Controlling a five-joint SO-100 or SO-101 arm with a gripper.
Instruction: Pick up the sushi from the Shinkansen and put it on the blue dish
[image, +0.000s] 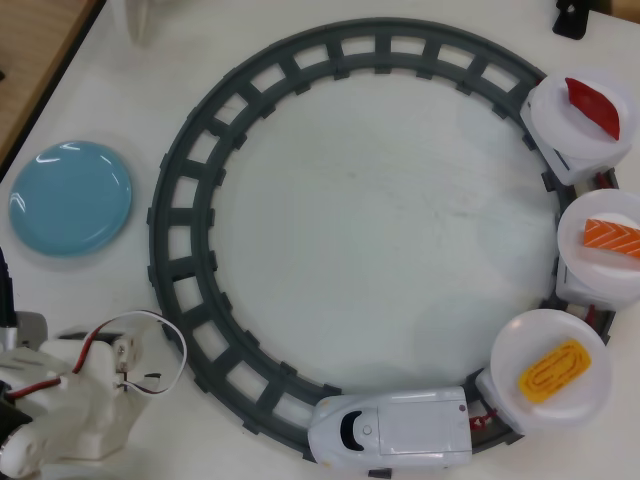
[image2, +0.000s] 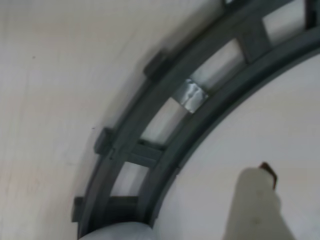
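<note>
1. The gray circular track (image: 190, 150) served as the landmark. In the overhead view it lay in the middle of the white table (image: 380, 230), and everything else sat on it or around it.
2. The white toy train (image: 392, 430) stood on the bottom arc of the track, nose pointing left. It pulled three cars up the right-hand arc, each topped with a round white plate, so the food pieces rode above the rails where a gripper could reach them from overhead.
3. The yellow sushi (image: 553, 372) lay flat and slightly diagonal on the first white plate (image: 520, 345), directly behind the train at the lower right of the track. It had not yet been lifted.
4. On the next plates up the right arc lay an orange salmon piece (image: 612, 238) and, highest, a dark red piece (image: 593, 106).
5. The blue dish (image: 70, 197) sat on the table just outside the left side of the track, empty, well apart from the sushi across the ring.
6. The white arm (image: 70, 410), with red and white wires looped over it, rested outside the lower left of the track, near the dish and far from the sushi.
7. In the wrist view only one pale fingertip (image2: 257, 205) showed, over bare table inside the track's curve. The other finger was out of frame, so I could not tell how far the gripper was open; nothing appeared to be held or touched.
</note>
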